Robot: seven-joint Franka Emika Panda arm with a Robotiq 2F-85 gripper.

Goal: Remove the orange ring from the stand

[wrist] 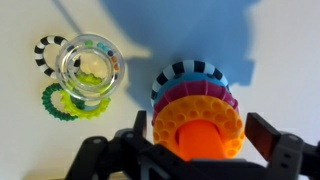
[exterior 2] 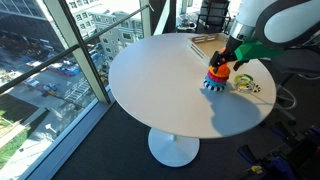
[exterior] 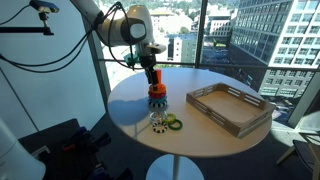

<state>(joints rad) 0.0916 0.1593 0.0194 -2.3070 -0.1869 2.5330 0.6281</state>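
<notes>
The stand (wrist: 200, 133) is an orange post carrying a stack of toy rings. From the top down these are the orange ring (wrist: 226, 118), a magenta ring, a blue ring and a black-and-white striped one. My gripper (wrist: 199, 144) is straight above the stack, open. One finger is on each side of the post, above the orange ring, and neither touches it. In both exterior views the gripper (exterior: 152, 78) (exterior 2: 224, 60) hangs low over the stand (exterior: 156, 98) (exterior 2: 217, 82) and the top of the post shows beside it.
Loose rings lie beside the stand on the round white table (exterior: 130, 105): a clear ring (wrist: 88, 62), a green ring (wrist: 60, 102) and a striped ring (wrist: 44, 50). A beige rectangular tray (exterior: 232, 110) stands further off. Windows border the table.
</notes>
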